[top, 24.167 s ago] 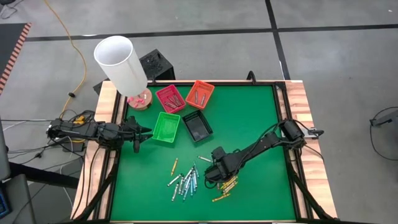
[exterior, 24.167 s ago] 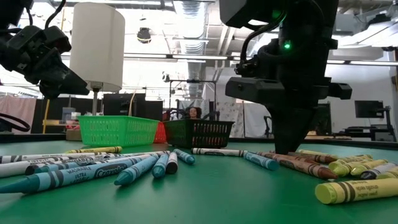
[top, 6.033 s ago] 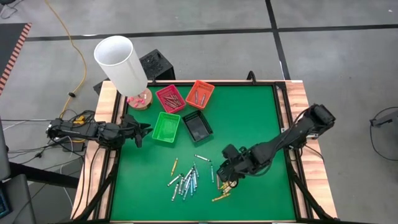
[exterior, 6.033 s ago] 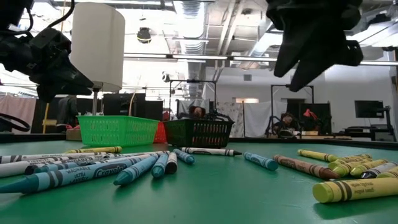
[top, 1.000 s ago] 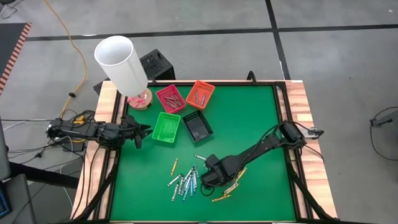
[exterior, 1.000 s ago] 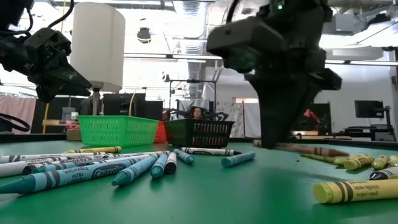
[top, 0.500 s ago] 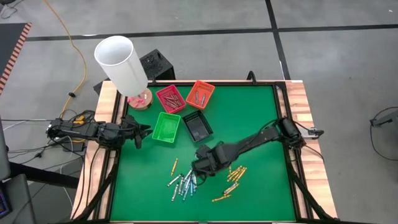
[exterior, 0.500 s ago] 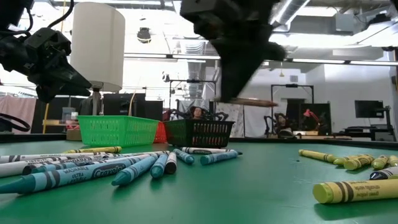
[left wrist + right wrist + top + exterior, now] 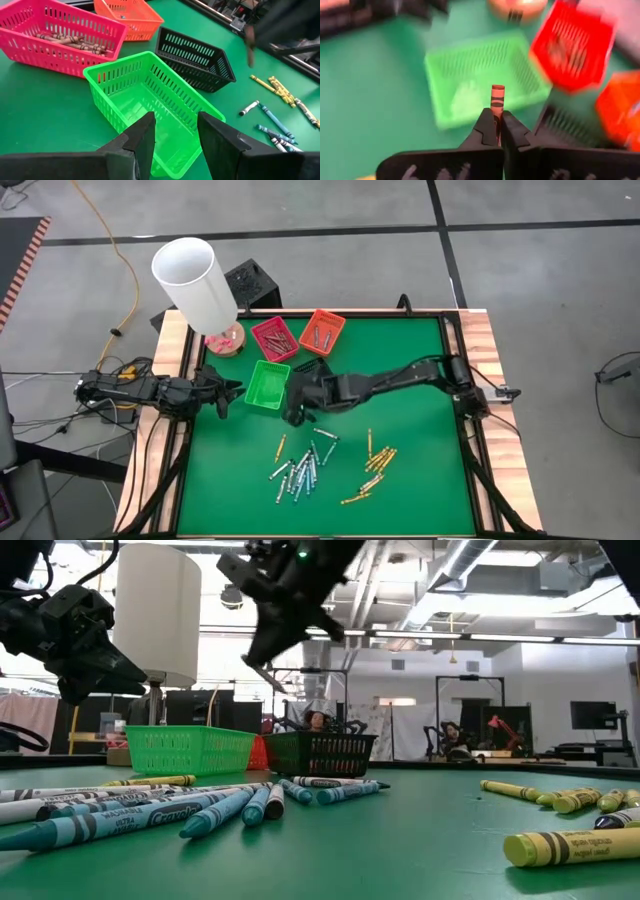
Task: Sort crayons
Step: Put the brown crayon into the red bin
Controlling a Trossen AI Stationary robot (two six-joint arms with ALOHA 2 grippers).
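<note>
My right gripper (image 9: pixel 496 120) is shut on a red-brown crayon (image 9: pixel 497 97) and hangs over the near ends of the green tray (image 9: pixel 267 384) and the black tray (image 9: pixel 322 385). The red tray (image 9: pixel 273 338), with red-brown crayons in it, and the orange tray (image 9: pixel 321 330) stand farther back. Blue and grey crayons (image 9: pixel 300 468) and yellow ones (image 9: pixel 376 464) lie loose on the green mat. My left gripper (image 9: pixel 175 132) waits open at the table's left edge, pointing at the green tray (image 9: pixel 150 100). My right gripper pinches the red-brown crayon between its two fingers, by the crayon's rear part (image 9: pixel 496 116). The crayon lies across the fingers, and its flat end (image 9: pixel 497 90) sticks out past the fingertips. The fingers slant downward toward the table's left, and the crayon is lifted clear.
A lamp with a tall white shade (image 9: pixel 195 278) stands at the far left corner, on a round base (image 9: pixel 224 340). Wooden rails (image 9: pixel 490 380) border the mat. Bare green mat (image 9: pixel 410 370) lies right of the trays.
My right gripper has risen from the loose crayons near the table's front and swung toward the far left, up to the green and black trays. It has stayed shut on the red-brown crayon, which is now clear of the mat, and its wrist has rolled.
</note>
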